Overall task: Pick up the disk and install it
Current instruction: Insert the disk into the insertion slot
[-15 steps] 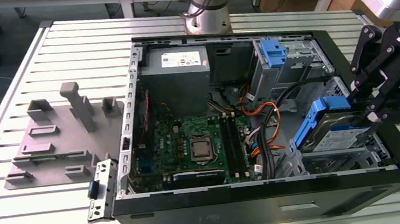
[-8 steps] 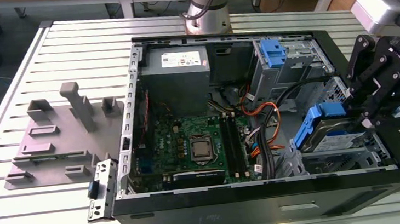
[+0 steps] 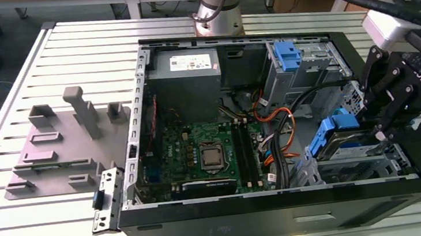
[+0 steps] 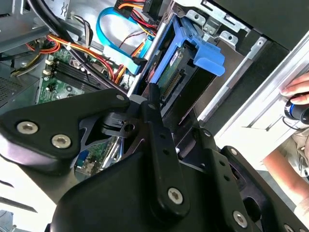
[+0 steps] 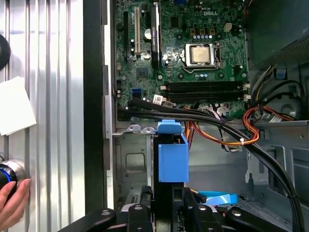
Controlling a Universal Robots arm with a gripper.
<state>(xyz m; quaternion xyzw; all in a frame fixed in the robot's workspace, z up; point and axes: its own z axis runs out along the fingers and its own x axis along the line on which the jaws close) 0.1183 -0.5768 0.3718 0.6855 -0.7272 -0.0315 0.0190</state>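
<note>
- The end effector (image 3: 388, 133) looks pinched on the disk (image 3: 348, 141), gripping across its blue carrier.
- The disk sits tilted at the mouth of the drive cage (image 3: 354, 169), not yet level inside it.
- Seating it well probably means squaring the carrier with the drive cage walls, then pressing evenly rather than at one end.
- The black cables (image 5: 217, 123) run just beside the drive cage and could snag the disk's connector end.

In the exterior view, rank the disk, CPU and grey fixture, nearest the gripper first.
1. disk: at the gripper, exterior view's right.
2. CPU: mid-case, on the motherboard.
3. grey fixture: on the table, exterior view's left.
</note>
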